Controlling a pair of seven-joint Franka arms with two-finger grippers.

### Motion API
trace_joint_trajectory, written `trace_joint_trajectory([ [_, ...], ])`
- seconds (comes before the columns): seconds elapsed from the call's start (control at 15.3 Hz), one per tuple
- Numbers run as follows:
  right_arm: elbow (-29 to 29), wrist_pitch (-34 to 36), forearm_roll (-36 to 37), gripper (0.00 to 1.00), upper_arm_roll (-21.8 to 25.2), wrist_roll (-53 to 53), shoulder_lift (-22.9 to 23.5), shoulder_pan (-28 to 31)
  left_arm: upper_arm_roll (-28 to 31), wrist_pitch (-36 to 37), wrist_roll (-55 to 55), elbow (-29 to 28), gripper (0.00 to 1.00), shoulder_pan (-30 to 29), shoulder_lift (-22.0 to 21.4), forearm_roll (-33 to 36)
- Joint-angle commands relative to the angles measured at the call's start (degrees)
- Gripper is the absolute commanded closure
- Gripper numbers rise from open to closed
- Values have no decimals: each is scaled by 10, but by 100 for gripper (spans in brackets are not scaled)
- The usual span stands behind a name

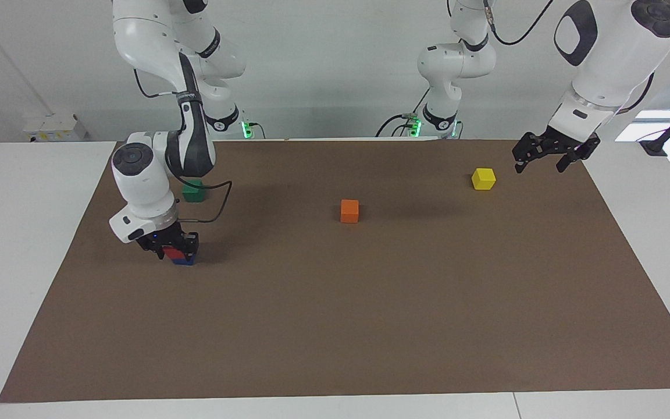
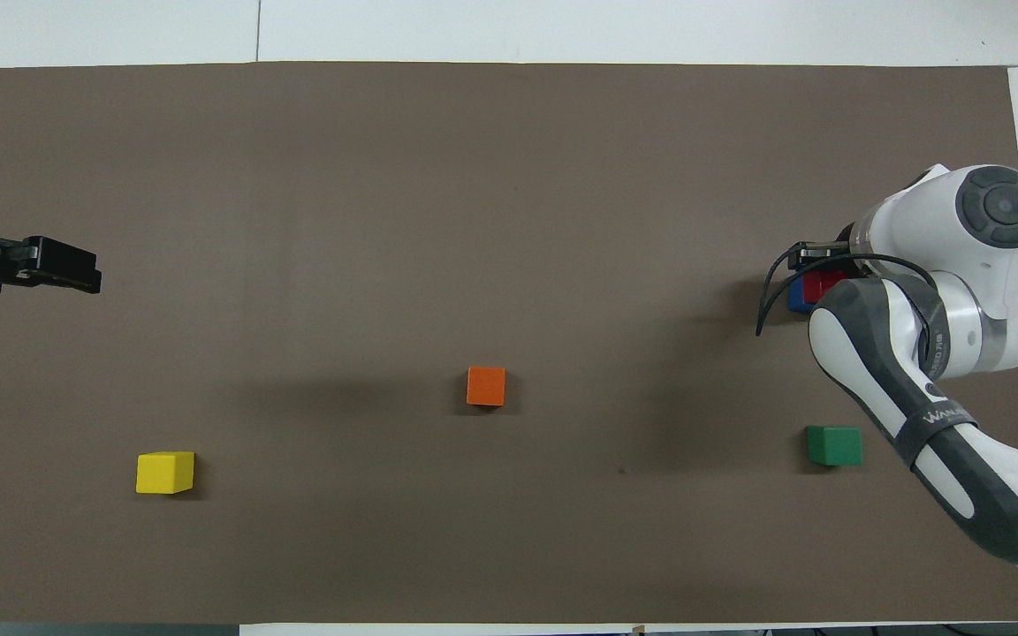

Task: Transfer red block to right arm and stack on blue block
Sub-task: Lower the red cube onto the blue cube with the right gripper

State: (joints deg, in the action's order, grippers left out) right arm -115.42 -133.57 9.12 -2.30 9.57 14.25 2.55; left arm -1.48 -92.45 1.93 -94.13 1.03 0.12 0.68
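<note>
Stacking looks near done: right end effector (image 1: pixel 175 249) is down at the right arm's end of the desk (image 1: pixel 370 326), part open around the red block (image 1: pixel 174 252), which sits on the blue block (image 1: pixel 184 261). From the facing view red looks shifted a bit off blue's centre, though I can't tell how much. Risks from here: opening further while red overhangs could tip it off; lifting before the fingers fully clear could drag red sideways or pull blue along; the loose cable loop by the wrist could snag. Green block (image 1: pixel 193 191) is nearer the robots and close to the forearm, so a careless retreat could knock it. Left end effector (image 1: pixel 546 161) waits over the left arm's end, fingers spread, holding nothing, near the yellow block (image 1: pixel 483 178). Orange block (image 1: pixel 349 210) is well apart, mid-desk.
</note>
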Motion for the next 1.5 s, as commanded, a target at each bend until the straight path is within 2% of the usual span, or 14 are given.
trace_joint_trajectory([
  [0.0, -9, -4, 5, 28, -2, 14, -8, 2, 1, -2, 0, -6, 0, -2, -6, -6],
  [0.2, -4, 0, 4, 26, -3, 15, -7, 2, 1, -2, 0, -6, 0, -2, -6, -6],
  [0.33, 8, 15, -22, 21, -3, 15, -8, 2, 1, -2, 0, -6, 0, -2, -6, -6],
  [0.39, 24, 37, -36, 14, -3, 14, -8, 2, 1, -2, 0, -6, 0, -2, -6, -6],
  [0.46, 34, 55, -42, 2, -3, 12, -8, 2, 1, -2, 0, -6, 0, -2, -6, -6],
  [0.52, 41, 69, -44, 0, -3, 9, -10, 2, 1, -2, 0, -6, 0, -2, -6, -6],
  [0.78, 54, 102, -46, 0, -14, 7, -36, 2, 1, -2, 0, -6, 0, -2, -6, -6],
  [1.04, 75, 166, -57, 0, -25, 6, -65, 2, 1, -2, 0, -6, 0, -2, -6, -6],
  [1.43, 78, 267, -78, 0, -25, -38, -153, 6, 1, -2, 0, -6, 0, -2, -6, -6],
])
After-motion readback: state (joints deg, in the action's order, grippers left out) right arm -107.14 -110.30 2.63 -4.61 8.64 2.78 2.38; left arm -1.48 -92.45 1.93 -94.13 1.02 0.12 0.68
